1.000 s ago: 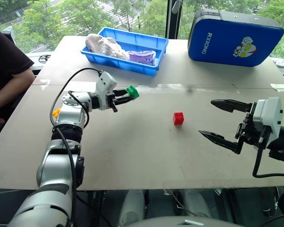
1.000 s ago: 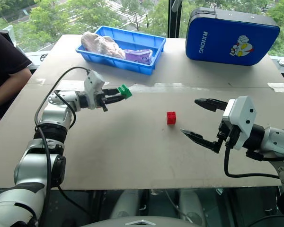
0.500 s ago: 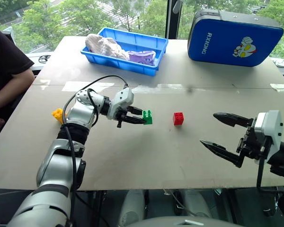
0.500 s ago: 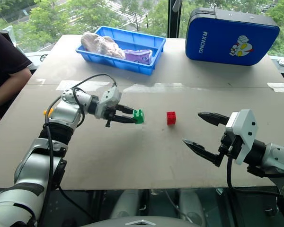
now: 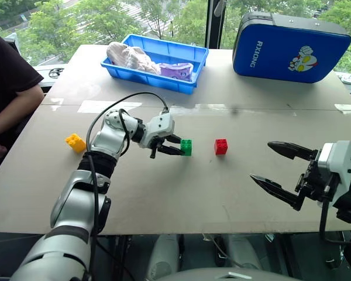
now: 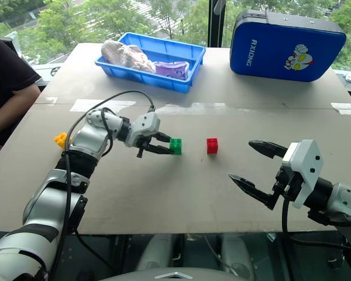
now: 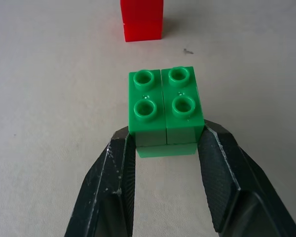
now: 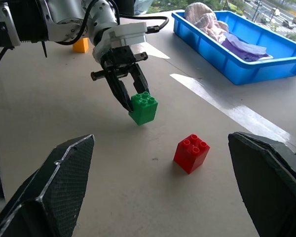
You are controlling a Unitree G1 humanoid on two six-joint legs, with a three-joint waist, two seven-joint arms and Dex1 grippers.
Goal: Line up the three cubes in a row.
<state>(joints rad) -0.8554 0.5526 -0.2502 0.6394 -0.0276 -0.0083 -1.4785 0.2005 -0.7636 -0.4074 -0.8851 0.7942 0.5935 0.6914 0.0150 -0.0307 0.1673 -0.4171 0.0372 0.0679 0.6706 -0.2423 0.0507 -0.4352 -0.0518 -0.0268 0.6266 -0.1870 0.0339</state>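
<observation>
The left gripper (image 5: 181, 147) was clamped on the green brick (image 5: 186, 147), its two black fingers (image 7: 116, 182) pressing the brick's opposite sides low down, studs facing up. The brick sat at or just above the counter (image 5: 164, 193); whether it touched the surface could not be told. Taking the red brick (image 5: 221, 146) as landmark: the green brick was near it on the robot's left, apart from it and roughly level with it across the counter. The yellow brick (image 5: 75, 142) lay well apart from the red brick, far to the left, beyond the left arm. The right gripper (image 5: 281, 170) hung to the right of the red brick and nearer the robot, its fingers spread wide with nothing between them. Far behind the red brick stood a blue tray (image 5: 164, 79) holding cloth and a purple packet, and a blue case (image 5: 289, 47) to its right. A person's arm (image 5: 9, 111) rested at the counter's left edge.
</observation>
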